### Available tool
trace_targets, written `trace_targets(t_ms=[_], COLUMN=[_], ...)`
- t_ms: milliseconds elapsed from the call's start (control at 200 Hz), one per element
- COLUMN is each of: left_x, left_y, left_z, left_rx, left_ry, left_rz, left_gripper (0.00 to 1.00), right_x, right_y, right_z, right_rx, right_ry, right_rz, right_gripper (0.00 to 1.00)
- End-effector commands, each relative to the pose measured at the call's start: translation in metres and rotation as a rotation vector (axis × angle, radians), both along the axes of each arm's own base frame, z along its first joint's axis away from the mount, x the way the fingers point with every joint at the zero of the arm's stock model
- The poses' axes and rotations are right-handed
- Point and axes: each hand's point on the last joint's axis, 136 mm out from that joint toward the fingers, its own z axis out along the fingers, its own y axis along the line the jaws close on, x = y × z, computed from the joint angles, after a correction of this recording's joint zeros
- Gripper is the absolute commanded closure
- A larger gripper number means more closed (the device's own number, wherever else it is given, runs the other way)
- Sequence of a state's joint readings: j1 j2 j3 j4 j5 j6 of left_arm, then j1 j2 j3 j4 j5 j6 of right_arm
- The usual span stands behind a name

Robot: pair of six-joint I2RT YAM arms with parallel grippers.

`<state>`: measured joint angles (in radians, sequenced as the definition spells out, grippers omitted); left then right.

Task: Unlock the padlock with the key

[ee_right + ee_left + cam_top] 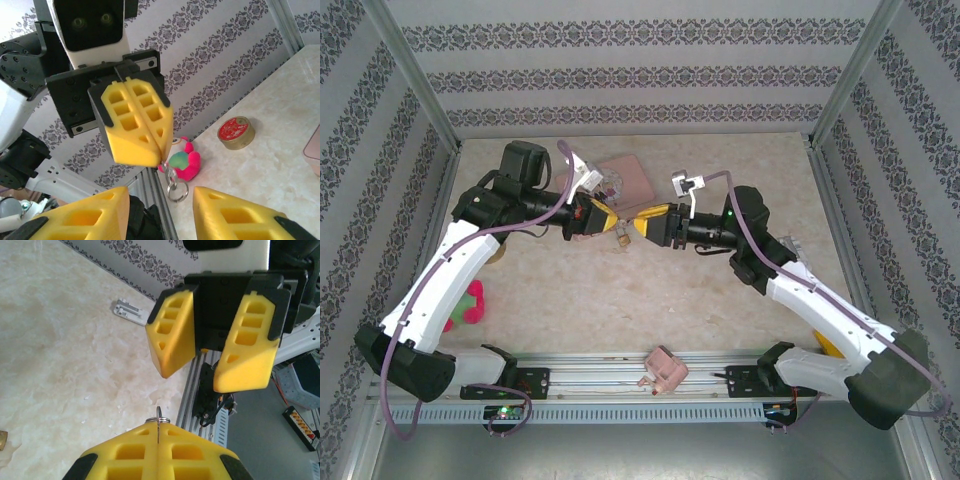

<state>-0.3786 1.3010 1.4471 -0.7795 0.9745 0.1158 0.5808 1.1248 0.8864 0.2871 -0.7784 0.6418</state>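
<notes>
Left gripper (158, 431) sits closest to the lens in the left wrist view, its yellow fingers (130, 455) clenched flat against each other. At the seam they pinch the key (158, 421), a thin grey metal sliver seen edge-on with part of a small ring beside it. In the right wrist view the same clenched fingers point down and two linked rings (175, 186) hang free below the tips. The key's teeth cannot be made out.

Right gripper (200, 380) faces the left one across a short gap. Its jaws are partly open with nothing between them.

In the top view both grippers meet above the middle of the table (700, 290), tip to tip and close together. The padlock (620, 239) is a small gold speck just under the gap between them. It is too small to tell whether the shackle is open or closed.

Edges and free room:
- Patterned walls close in the far side, the left and the right.
- A metal rail (580, 385) runs along the near edge, and a pink object (663, 368) rests on it.
- A flat pinkish tin (628, 178) lies just beyond the grippers.
- A pink and green plush toy (470, 303) sits near the left arm's base, and a round tin with a red lid (236, 132) lies farther in from it.
- A small silver bracket (127, 310) lies at the foot of the wall.
- The centre of the table, between the grippers and the rail, is bare marble-look surface.
</notes>
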Motion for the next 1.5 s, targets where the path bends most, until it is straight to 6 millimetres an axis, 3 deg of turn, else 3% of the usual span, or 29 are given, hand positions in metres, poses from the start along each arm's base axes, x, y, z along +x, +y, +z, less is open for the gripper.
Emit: trace_targets(t_ms=[0,585,1494], left_x=[-0.014,-0.016,-0.015], left_y=[-0.003,-0.004,-0.004], left_z=[0.006,0.002,0.001], left_rx=[-0.008,-0.011,-0.019], left_ry=[-0.017,-0.013,-0.013], left_rz=[-0.067,-0.082,-0.074], left_gripper=[1.00,1.00,1.00], right_x=[-0.004,-0.011,-0.017], right_y=[0.008,0.023,0.033], right_z=[0.008,0.004,0.001], right_rx=[-0.010,-0.033,-0.034], right_ry=[-0.054,-0.051,-0.034], right_rz=[0.043,0.136,0.193], right_gripper=[0.64,0.75,0.77])
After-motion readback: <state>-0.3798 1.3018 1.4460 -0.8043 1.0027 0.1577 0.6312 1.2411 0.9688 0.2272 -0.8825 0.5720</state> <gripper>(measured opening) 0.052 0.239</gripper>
